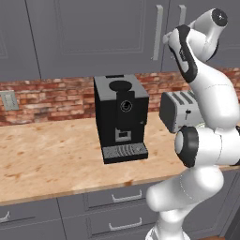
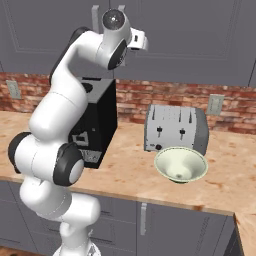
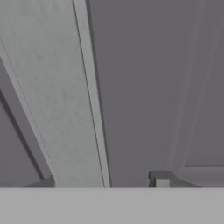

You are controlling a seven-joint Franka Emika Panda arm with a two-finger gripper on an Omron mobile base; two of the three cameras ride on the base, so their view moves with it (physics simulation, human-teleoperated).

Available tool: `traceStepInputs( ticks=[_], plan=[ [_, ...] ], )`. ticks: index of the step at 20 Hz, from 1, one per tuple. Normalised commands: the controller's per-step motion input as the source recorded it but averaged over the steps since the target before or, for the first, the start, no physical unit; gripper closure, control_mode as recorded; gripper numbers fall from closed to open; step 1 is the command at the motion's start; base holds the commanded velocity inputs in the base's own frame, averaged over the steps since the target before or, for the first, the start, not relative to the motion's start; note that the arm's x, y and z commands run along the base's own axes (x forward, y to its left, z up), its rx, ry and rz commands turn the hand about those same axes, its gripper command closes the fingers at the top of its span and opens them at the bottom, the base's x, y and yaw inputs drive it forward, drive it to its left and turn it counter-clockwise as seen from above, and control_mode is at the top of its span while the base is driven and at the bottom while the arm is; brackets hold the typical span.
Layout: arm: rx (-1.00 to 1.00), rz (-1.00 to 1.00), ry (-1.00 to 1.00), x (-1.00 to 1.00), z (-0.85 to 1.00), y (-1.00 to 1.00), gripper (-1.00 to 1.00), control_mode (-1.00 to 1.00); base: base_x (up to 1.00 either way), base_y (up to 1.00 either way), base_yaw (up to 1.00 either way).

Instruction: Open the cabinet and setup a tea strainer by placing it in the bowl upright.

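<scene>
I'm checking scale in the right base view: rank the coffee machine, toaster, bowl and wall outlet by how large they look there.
1. Coffee machine, though the arm hides part of it.
2. Toaster.
3. Bowl; it stands nearer the camera than the toaster, so the gap between them may be understated.
4. Wall outlet, plainly smallest.

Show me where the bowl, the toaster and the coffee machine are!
bowl [image 2: 181,165], right base view, inner wall.
toaster [image 2: 175,131], right base view, front face.
coffee machine [image 1: 121,117], left base view, front panel.

Dark grey wall cabinet [image 1: 93,33], both doors closed, 2 long silver bar handles. Pale greenish-white bowl [image 2: 181,165] tilted on table, touching silver toaster's front.
</scene>
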Motion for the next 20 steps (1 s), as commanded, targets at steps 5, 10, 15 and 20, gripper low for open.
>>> traceStepInputs(
  ticks=[5, 10, 15, 20],
  plan=[
    [0.00, 0.00, 0.00, 0.00, 0.00, 0.00, 1.00, -1.00, 0.00, 0.00, 0.00],
    [0.00, 0.00, 0.00, 0.00, 0.00, 0.00, 1.00, -1.00, 0.00, 0.00, 0.00],
    [0.00, 0.00, 0.00, -0.11, 0.00, -0.32, 1.00, -1.00, 0.00, 0.00, 0.00],
    [0.00, 0.00, 0.00, -0.66, -0.03, -0.73, 1.00, -1.00, 0.00, 0.00, 0.00]
  ],
)
